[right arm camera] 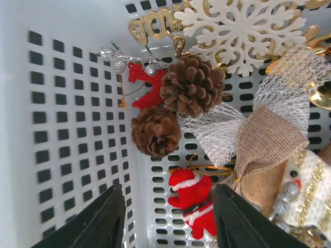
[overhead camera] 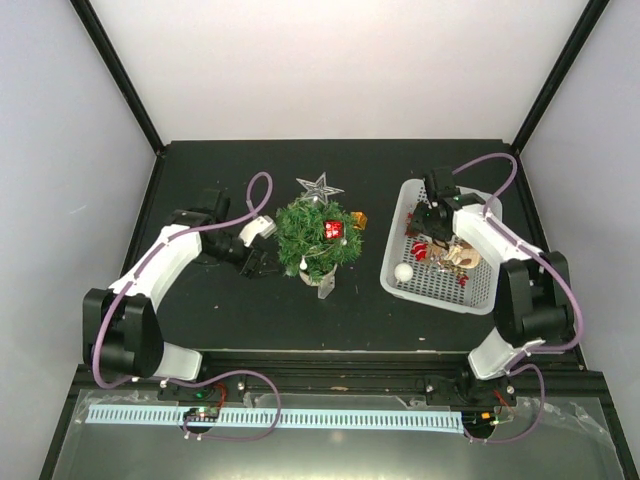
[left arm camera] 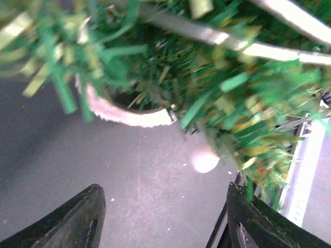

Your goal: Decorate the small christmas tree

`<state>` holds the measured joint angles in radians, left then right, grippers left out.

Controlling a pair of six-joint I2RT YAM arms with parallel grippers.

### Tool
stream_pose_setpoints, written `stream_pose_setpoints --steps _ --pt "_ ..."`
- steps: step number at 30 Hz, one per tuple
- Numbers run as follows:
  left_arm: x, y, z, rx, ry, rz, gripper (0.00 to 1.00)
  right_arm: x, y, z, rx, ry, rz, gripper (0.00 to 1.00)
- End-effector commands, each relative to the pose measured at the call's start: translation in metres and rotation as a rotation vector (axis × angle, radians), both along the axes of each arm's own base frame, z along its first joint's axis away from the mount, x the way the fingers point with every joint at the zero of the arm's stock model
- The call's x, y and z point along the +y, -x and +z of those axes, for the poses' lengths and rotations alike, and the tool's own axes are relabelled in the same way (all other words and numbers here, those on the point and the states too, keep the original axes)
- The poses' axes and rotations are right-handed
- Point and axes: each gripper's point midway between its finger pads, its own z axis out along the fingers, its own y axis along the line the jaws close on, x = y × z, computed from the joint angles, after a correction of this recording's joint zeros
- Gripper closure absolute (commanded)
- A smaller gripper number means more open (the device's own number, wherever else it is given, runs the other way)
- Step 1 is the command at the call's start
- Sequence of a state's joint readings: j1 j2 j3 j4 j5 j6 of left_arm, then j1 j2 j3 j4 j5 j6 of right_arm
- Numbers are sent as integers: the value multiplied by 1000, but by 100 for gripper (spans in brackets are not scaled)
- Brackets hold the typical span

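The small christmas tree (overhead camera: 318,238) stands mid-table, wearing a silver star (overhead camera: 320,188), a red ornament (overhead camera: 334,227) and a white ball (overhead camera: 303,262). My left gripper (overhead camera: 256,264) sits low just left of it, open and empty. In the left wrist view, my left gripper (left arm camera: 165,219) points at the tree's branches (left arm camera: 232,98), the white pot rim (left arm camera: 129,114) and the white ball (left arm camera: 205,161). My right gripper (overhead camera: 432,232) is down inside the white basket (overhead camera: 396,283). In the right wrist view, my right gripper (right arm camera: 168,222) is open, its jaws either side of a red Santa ornament (right arm camera: 195,201).
The basket also holds two pine cones (right arm camera: 155,130), a white snowflake (right arm camera: 240,31), a red reindeer (right arm camera: 145,85) and a burlap and lace bow (right arm camera: 269,139). A gold piece (overhead camera: 358,220) lies at the tree's right. Walls close in the black table.
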<state>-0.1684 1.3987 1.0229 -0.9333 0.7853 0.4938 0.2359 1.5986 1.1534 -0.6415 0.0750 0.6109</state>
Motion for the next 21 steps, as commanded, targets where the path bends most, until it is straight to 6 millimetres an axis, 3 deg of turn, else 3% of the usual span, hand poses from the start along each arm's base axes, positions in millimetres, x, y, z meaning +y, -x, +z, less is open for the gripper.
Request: stream_pose_setpoints --steps 1,10,21 --pt "17 -3 -4 -5 -15 46 35 -3 -13 -3 -3 32 -24 52" --pt "27 -4 15 -47 45 102 34 -41 9 -10 17 103 -123 52" --pt "23 -1 21 -60 83 98 32 -57 36 -35 80 108 -143 58"
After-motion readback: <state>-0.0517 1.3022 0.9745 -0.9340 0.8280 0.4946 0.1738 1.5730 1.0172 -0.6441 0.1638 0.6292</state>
